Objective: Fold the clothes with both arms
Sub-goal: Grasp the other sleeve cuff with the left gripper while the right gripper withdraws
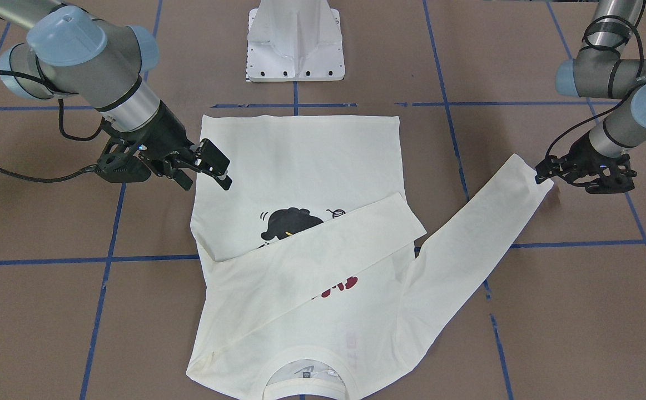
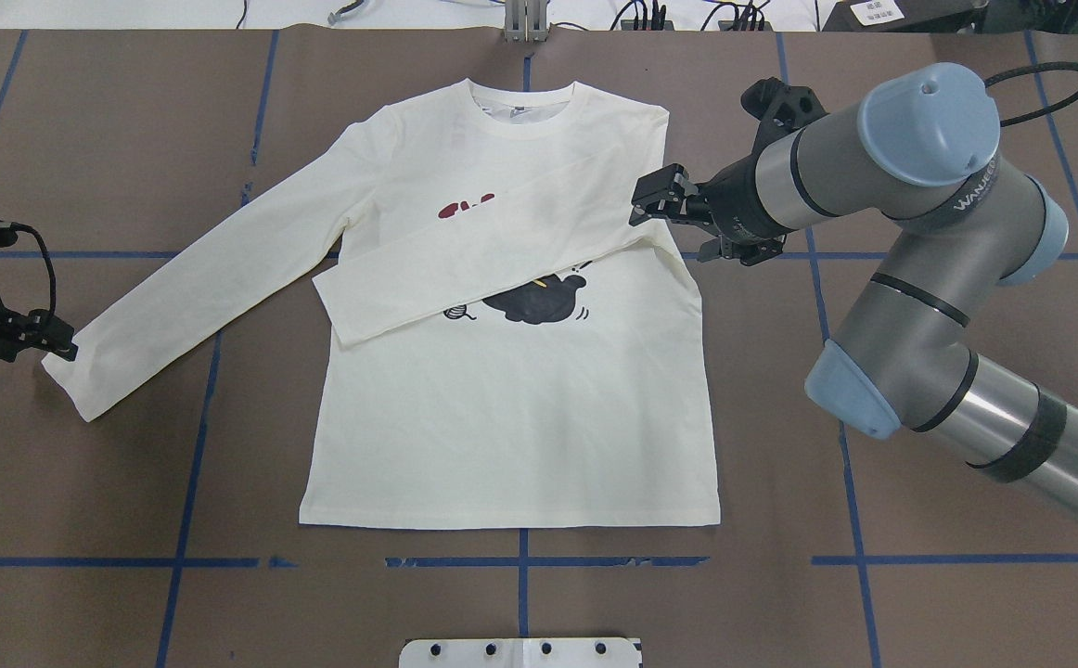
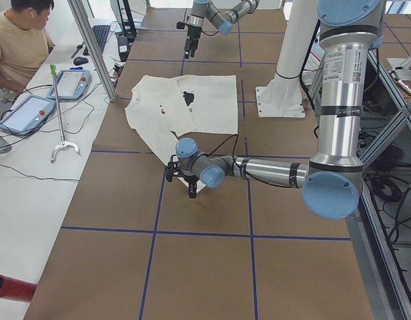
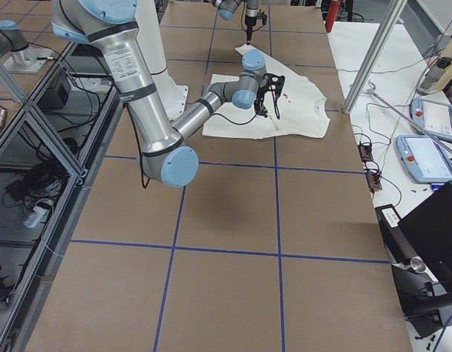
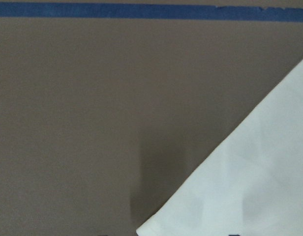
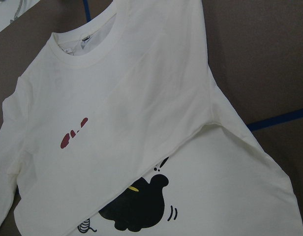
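- The black two-finger right gripper (image 2: 643, 204) hangs with its jaws spread apart and nothing between them. It is over the edge of the shirt, where the folded sleeve leaves the shoulder on the robot's right.
- The black two-finger left gripper (image 1: 541, 176) sits low at the end of the outstretched sleeve, its tip touching the cuff (image 1: 528, 166). Its jaws are not yet closed on the cloth, and the left wrist view shows only a corner of white cloth on the brown surface.
- The cream-white long-sleeved T-shirt (image 2: 511, 417) lies flat, print side up, in the middle of the brown table (image 2: 131, 482). Its ribbed round collar (image 2: 525, 102) is at the far edge from the robot and its hem towards the robot.
- One sleeve (image 2: 465, 269) is folded slantwise across the chest. It covers part of the black cat print (image 2: 539, 301) and most of the red lettering (image 2: 465, 206).
- The other sleeve (image 2: 214, 269) stretches out straight and slantwise to the robot's left, flat on the table.
- Blue tape lines (image 2: 186, 482) mark the table in squares.
- A white metal pedestal base (image 1: 296, 47) stands on the robot's side, just beyond the hem and apart from it.
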Robot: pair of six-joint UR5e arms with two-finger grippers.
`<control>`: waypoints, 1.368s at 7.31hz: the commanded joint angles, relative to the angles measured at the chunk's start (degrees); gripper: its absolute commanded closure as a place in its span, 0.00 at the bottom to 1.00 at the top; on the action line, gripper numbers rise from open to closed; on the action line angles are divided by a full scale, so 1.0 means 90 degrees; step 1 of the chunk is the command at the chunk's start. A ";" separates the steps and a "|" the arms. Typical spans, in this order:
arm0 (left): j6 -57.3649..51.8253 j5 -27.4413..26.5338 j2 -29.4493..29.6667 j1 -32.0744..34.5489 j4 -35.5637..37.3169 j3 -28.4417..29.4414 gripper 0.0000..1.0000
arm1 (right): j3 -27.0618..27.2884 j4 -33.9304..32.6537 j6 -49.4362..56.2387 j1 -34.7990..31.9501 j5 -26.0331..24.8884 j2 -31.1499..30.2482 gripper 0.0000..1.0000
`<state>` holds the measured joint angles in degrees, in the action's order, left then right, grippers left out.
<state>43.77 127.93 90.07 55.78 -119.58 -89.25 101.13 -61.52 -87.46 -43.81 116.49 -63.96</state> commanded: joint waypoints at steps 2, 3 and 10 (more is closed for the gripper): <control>0.0010 -0.0064 0.0021 -0.0007 -0.0004 0.0102 0.38 | -0.0006 0.0000 0.0001 -0.0005 0.0015 -0.0012 0.00; 0.0010 -0.0074 0.0041 -0.0007 -0.0004 0.0112 0.40 | -0.0006 0.0000 0.0001 0.0005 0.0015 -0.0012 0.00; -0.0010 0.0014 0.0119 -0.0114 0.0045 0.0053 1.00 | 0.0023 0.0009 -0.0009 0.0005 0.0006 -0.0051 0.00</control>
<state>43.72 127.56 91.06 54.79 -119.35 -88.46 101.20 -61.44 -87.47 -43.78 116.54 -64.42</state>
